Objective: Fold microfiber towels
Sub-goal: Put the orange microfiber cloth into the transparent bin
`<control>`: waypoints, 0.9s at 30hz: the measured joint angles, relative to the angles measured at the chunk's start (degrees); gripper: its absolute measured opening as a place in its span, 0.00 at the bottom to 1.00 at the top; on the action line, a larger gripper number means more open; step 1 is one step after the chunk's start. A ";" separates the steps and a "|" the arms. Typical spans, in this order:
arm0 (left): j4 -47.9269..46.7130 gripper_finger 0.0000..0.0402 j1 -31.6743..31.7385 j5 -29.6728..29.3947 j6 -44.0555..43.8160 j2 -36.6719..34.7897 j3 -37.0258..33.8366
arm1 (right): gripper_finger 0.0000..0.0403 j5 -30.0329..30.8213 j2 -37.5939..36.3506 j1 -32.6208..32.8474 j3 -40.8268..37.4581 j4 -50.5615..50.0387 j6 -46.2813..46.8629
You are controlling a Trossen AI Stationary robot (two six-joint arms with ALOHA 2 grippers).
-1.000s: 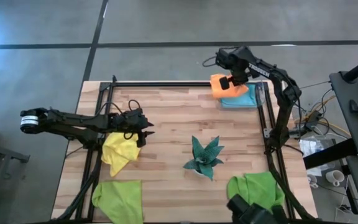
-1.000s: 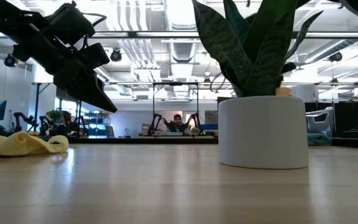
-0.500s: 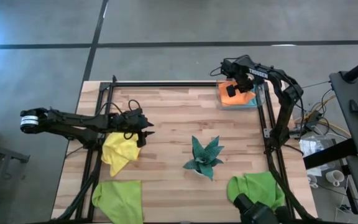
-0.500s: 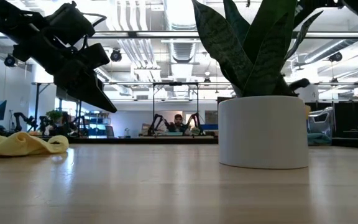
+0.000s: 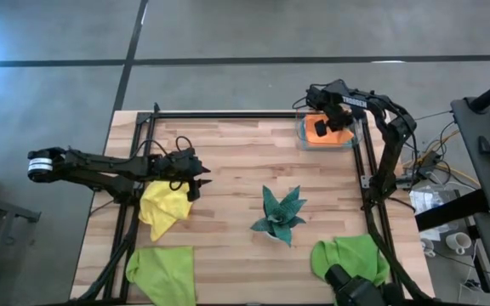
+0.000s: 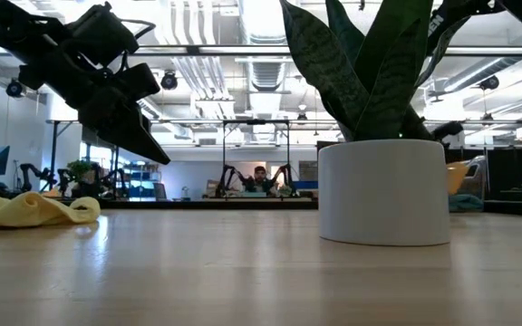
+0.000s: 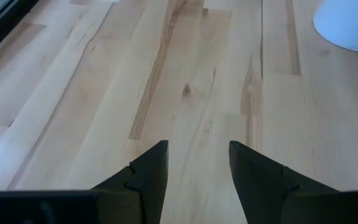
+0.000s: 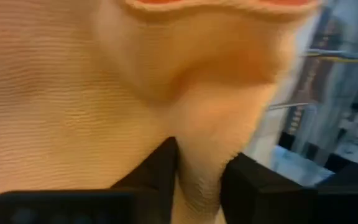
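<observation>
An orange towel lies on a light blue towel at the table's far right corner. My right gripper stands over it, pointing steeply down, with a fold of orange cloth between its fingers. My left gripper hangs open above bare wood at the left, just beyond a crumpled yellow towel that lies on the table. One lime green towel lies at the near left, another at the near right. My right gripper has a raised fold of the orange towel between its two fingers, coming at it from above and slanting down. The rest of the towel rests spread on the light blue towel. How many layers are in the fold cannot be told.
A dark teal spiky plant in a white pot stands right of the table's middle. A black frame rail runs along the far edge and down both sides. Bare wood lies between the left gripper and the plant.
My right gripper has gone down and a little toward the right edge with the orange towel. The towel, earlier bunched up and held above the far edge, now lies spread over the light blue towel.
</observation>
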 joint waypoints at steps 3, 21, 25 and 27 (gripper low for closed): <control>-0.01 0.38 -0.02 0.00 -0.02 0.00 0.00 | 0.35 3.47 -0.41 -0.01 1.82 -2.94 -0.24; 0.45 0.38 0.00 0.00 -0.11 0.02 0.00 | 0.16 1.75 -16.22 0.01 -2.58 12.66 -3.19; 0.52 0.38 0.00 -0.01 -0.18 0.02 -0.01 | 0.04 6.17 -14.65 0.00 -4.81 14.68 -3.79; 0.51 0.38 0.00 0.00 -0.29 0.02 -0.02 | 0.03 8.54 -13.17 0.02 -5.06 15.33 -3.52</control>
